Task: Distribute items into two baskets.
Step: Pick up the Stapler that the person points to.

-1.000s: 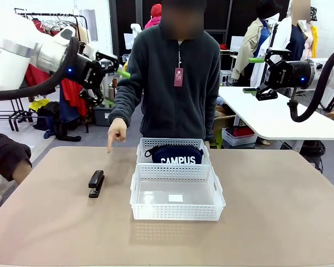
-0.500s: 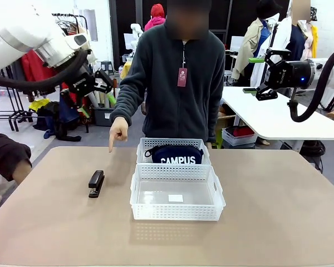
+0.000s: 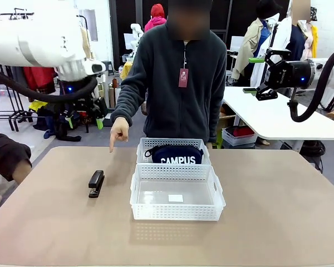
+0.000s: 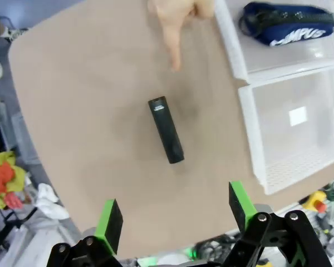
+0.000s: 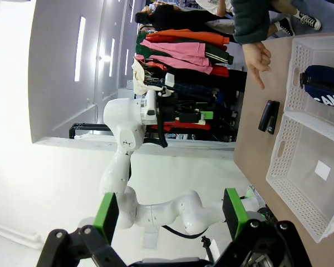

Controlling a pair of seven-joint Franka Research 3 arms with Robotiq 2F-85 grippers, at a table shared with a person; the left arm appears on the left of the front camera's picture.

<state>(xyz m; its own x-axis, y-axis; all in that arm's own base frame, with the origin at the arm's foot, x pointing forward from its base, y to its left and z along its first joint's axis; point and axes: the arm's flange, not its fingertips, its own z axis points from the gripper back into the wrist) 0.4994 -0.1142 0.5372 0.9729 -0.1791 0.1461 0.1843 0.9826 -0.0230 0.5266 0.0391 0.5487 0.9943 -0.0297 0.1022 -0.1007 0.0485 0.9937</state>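
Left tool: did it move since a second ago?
Yes. The left tool has swung down and toward the picture's left. It now hangs open, lower over the table's far edge than before.

2 white baskets: near basket (image 3: 177, 213), far basket (image 3: 172, 142). 1 black stapler (image 3: 96, 183), left of them. 1 navy pouch (image 3: 176, 154) in the far one. 1 pointing hand (image 3: 118, 132). 2 grippers: left gripper (image 4: 174, 214), right gripper (image 3: 252, 75).

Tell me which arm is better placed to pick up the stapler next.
Left. The left gripper, open, points down at the stapler on its side; the right gripper is raised far off.
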